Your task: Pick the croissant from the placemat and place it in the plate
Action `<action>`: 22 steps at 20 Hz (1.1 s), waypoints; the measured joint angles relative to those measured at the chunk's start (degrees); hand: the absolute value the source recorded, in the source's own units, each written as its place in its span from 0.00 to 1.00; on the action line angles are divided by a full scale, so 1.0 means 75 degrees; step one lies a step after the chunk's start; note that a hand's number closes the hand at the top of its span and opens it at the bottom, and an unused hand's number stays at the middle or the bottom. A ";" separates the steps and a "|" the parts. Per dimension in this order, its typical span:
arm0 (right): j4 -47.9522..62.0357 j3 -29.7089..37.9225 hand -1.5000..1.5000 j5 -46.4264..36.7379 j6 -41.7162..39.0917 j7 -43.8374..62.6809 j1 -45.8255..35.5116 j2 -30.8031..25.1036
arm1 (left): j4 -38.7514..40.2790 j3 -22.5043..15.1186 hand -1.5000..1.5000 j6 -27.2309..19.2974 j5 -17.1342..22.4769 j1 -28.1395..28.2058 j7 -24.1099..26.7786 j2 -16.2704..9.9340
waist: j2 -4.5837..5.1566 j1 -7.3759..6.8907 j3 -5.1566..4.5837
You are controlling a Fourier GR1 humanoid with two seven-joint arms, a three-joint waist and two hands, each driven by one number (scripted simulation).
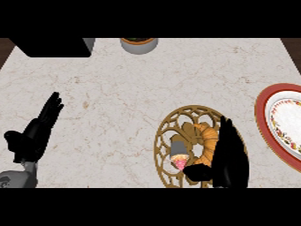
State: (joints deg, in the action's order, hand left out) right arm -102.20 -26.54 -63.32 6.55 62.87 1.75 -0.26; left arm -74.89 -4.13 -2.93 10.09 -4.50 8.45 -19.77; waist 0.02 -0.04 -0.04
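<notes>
the marble counter (126, 88) fills nearly everything below me, pale with thin brown veins, dark wood showing at both far corners. on its far left edge sits a big black box (51, 46), cut off by the top of my view. over at the right edge lies the plate (265, 110), red rim, white middle with a flowery ring, partly out of view and with nothing lying on the part i can see. near me, right of centre, there's the placemat (172, 121), round, gold openwork, flat on the counter and well clear of the plate's rim.

my right hand (227, 154) is down over the right side of that placemat, fingers long and close together pointing away from me, thumb tucked in at the lower left. it's right against the croissant (208, 139), which lies on the placemat along the left side of my fingers; whether i'm actually closed around it, i cannot tell from here. my left hand (39, 130) is out at the left over bare counter, fingers straight and relaxed, holding nothing.

just left of the croissant, also on the placemat, a small cupcake (178, 156) lies tipped, grey wrapper, pink top. far edge, centre: a little grey pot (138, 44), half cut off.
</notes>
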 measured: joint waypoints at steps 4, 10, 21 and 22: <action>0.0174 0.0110 0.00 0.0184 -0.0220 -0.0026 -0.0074 0.0000 | -0.0175 -0.0014 0.50 -0.0069 -0.0172 0.0160 -0.0038 0.0162 | -0.0004 -0.0009 0.0003; 0.0693 0.0406 0.00 0.0329 -0.0273 -0.0173 -0.0155 -0.0021 | -0.0091 0.0157 0.50 0.0068 -0.0329 0.0134 0.0026 0.0239 | -0.0005 -0.0001 0.0003; 0.1924 0.0960 1.00 0.0811 -0.0162 -0.0707 -0.0554 -0.0052 | -0.0355 0.0392 0.50 0.0300 -0.0591 0.0228 -0.0151 0.0467 | -0.0040 0.0002 -0.0029; 0.1956 0.0968 1.00 0.0806 -0.0164 -0.0774 -0.0571 -0.0061 | -0.0482 0.0429 0.50 0.0322 -0.0607 0.0285 -0.0235 0.0463 | -0.0050 0.0006 -0.0040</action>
State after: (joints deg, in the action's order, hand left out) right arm -87.53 -19.28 -57.27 5.32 57.06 -2.53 -0.72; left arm -78.50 -0.92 -0.51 5.53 -2.37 6.69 -16.30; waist -0.35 0.00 -0.34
